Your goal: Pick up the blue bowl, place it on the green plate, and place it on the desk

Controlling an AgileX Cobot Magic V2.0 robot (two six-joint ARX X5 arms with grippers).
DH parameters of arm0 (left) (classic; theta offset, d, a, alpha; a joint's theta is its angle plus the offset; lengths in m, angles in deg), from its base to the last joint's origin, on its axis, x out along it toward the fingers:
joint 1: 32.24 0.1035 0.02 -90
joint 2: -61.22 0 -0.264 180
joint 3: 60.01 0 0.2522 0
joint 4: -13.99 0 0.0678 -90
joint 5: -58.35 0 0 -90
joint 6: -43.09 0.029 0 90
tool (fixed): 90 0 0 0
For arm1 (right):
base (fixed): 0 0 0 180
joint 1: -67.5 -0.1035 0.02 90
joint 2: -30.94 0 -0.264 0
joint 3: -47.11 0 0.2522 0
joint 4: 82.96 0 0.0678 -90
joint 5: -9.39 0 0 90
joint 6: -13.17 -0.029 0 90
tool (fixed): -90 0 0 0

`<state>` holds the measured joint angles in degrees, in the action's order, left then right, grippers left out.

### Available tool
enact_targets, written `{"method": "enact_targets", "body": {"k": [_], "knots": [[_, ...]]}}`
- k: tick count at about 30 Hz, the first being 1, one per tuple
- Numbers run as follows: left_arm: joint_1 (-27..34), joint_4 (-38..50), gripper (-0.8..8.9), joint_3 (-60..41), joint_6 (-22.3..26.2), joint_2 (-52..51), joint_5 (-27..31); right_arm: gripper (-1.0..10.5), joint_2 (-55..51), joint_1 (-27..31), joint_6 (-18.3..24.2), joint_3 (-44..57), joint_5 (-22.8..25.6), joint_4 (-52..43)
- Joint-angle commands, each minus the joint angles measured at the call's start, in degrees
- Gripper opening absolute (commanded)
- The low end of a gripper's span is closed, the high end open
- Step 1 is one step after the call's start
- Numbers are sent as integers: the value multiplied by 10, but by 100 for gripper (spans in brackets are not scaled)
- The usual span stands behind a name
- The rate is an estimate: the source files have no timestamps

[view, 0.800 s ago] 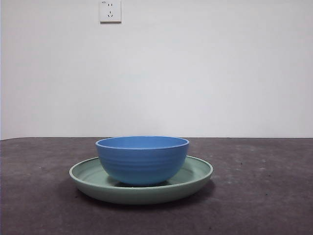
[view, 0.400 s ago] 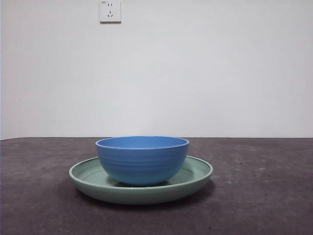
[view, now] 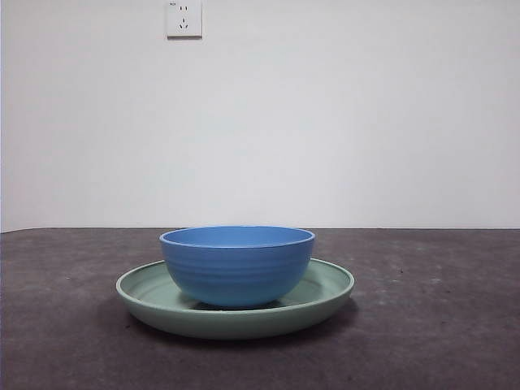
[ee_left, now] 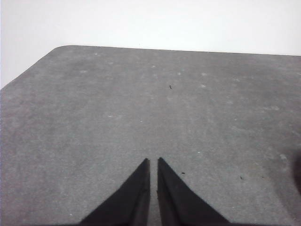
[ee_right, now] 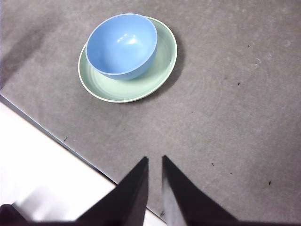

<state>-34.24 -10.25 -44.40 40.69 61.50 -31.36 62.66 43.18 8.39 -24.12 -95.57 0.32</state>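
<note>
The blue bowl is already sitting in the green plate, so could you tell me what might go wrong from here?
1. The bowl sits roughly centred in the plate; lifting it could drag or tip the plate.
2. The bowl's smooth rim may slip from a pincer.
3. The plate lies near the desk edge, so a nudge from the right pincer might push it off.

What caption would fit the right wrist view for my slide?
Right gripper, jaws nearly closed and empty, above the desk; blue bowl sits in the green plate.
</note>
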Motion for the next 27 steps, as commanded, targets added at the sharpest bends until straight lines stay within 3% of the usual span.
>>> {"method": "enact_targets", "body": {"k": [1, 7, 17, 21, 27], "knots": [[1, -2, 27, -12, 6, -1, 2, 42, 2, -1, -5, -2, 0, -7], [1, -2, 27, -12, 6, -1, 2, 41, -22, 70, -4, 50, 2, -68], [1, -2, 27, -12, 6, -1, 2, 42, -195, 194, 3, 359, 7, -515], [1, -2, 27, -12, 6, -1, 2, 42, -244, 220, 16, 449, 54, -589], [1, -2, 27, -12, 6, -1, 2, 41, -294, 245, 26, 525, 143, -603]]}}
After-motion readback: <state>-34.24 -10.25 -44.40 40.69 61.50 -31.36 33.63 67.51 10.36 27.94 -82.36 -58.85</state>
